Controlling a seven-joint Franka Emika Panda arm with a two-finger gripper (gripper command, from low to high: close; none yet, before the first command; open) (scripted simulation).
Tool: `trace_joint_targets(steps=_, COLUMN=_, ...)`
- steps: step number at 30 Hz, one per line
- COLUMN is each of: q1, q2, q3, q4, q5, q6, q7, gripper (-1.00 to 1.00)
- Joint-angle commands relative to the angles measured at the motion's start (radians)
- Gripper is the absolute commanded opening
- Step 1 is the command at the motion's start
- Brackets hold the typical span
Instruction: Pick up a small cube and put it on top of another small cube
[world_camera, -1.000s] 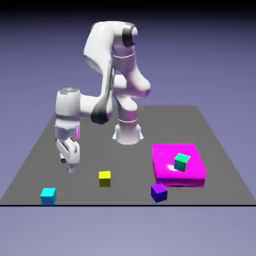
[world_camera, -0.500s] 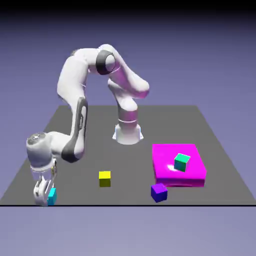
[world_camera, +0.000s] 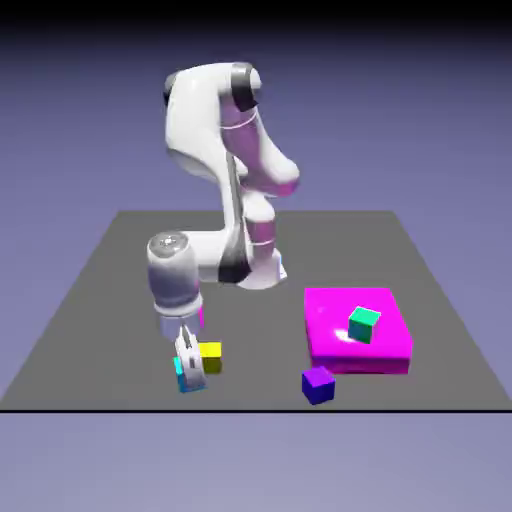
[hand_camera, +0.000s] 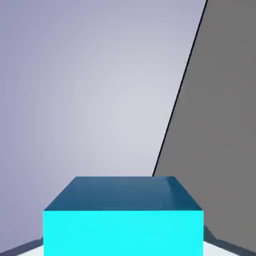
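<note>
Jaws clamped on cyan cube (world_camera: 181, 374), cube filling the space between them in hand view (hand_camera: 123, 225), carried just beside yellow cube (world_camera: 210, 356) over grey tabletop (world_camera: 100, 300), with purple cube (world_camera: 318, 384) well apart.

cyan cube (hand_camera: 123, 227) between the fingers (hand_camera: 222, 243)

Small bright cyan cube (world_camera: 182, 375) — plain-faced, clamped in the gripper (world_camera: 188, 374); just beside the yellow cube (world_camera: 210, 357), which rests on the table.
</note>
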Motion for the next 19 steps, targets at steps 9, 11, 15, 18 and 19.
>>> trace_joint_targets(steps=9, q1=0.047, q2=-0.108, q3=0.301, q4=-0.166, q5=-0.125, q6=0.007, q7=0.135, gripper=-1.00)
trace_joint_targets(steps=11, q1=0.076, q2=-0.072, q3=0.264, q4=-0.161, q5=-0.165, q6=0.033, q7=0.163, gripper=-1.00)
trace_joint_targets(steps=15, q1=0.181, q2=0.058, q3=0.134, q4=-0.146, q5=-0.311, q6=0.128, q7=0.262, gripper=-1.00)
trace_joint_targets(steps=18, q1=0.152, q2=0.022, q3=0.170, q4=-0.151, q5=-0.270, q6=0.102, q7=0.235, gripper=1.00)
trace_joint_targets(steps=19, q1=0.123, q2=-0.014, q3=0.206, q4=-0.155, q5=-0.230, q6=0.075, q7=0.207, gripper=1.00)
